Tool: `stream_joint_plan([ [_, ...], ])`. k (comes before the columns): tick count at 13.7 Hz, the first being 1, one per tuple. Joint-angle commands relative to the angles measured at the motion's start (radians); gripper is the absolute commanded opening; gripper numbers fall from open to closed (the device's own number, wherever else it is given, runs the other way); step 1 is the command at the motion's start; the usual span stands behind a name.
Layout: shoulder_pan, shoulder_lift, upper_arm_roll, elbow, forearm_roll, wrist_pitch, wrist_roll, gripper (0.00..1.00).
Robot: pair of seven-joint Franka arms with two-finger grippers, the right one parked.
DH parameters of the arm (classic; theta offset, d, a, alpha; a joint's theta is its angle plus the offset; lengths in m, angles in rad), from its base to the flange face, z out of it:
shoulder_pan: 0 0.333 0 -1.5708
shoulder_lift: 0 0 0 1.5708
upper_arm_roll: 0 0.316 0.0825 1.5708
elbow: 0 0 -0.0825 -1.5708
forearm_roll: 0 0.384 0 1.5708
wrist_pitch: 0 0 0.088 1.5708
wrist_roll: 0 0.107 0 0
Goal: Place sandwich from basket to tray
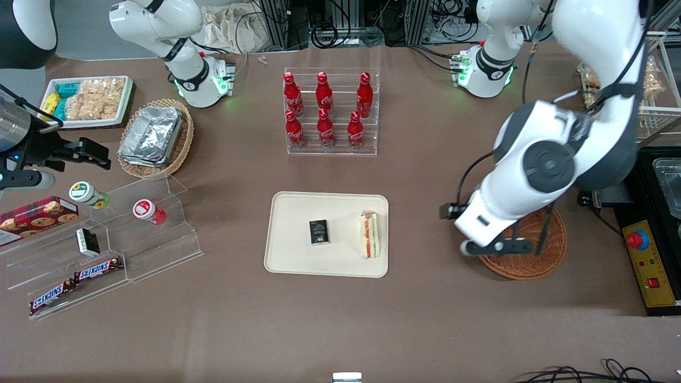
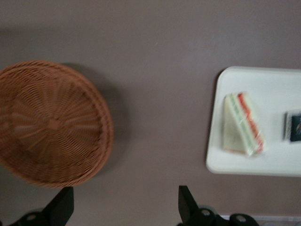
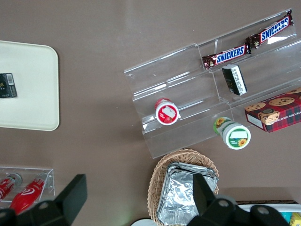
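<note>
The sandwich lies on the cream tray, close to the rim nearest the working arm and beside a small black packet. The wicker basket sits empty. The end effector hangs open and empty above the desk between basket and tray. What remains, I judge, is a clean retreat: lift straight, clear of the basket rim.

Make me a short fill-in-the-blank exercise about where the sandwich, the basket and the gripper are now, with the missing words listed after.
1. The sandwich lies on the ____.
2. The basket holds ____.
3. Beside the sandwich on the tray lies a small ____ packet.
4. The gripper is ____ and holds nothing, above the table between basket and tray.

Missing words: tray; nothing; black; open
</note>
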Motion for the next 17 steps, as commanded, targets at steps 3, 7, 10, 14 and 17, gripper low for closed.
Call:
stream_joint_plan([
  [3,-0.123,-0.346,0.318,-0.330,-0.154,0.029,0.244,1.00],
  [7,-0.131,-0.388,0.399,-0.348,-0.147,0.027,0.400,1.00],
  [10,-0.127,-0.372,0.408,-0.300,-0.138,-0.022,0.436,1.00],
  [14,-0.125,-0.293,0.437,-0.155,-0.092,-0.161,0.442,1.00],
  [17,-0.125,-0.256,0.440,-0.089,-0.064,-0.181,0.446,1.00],
])
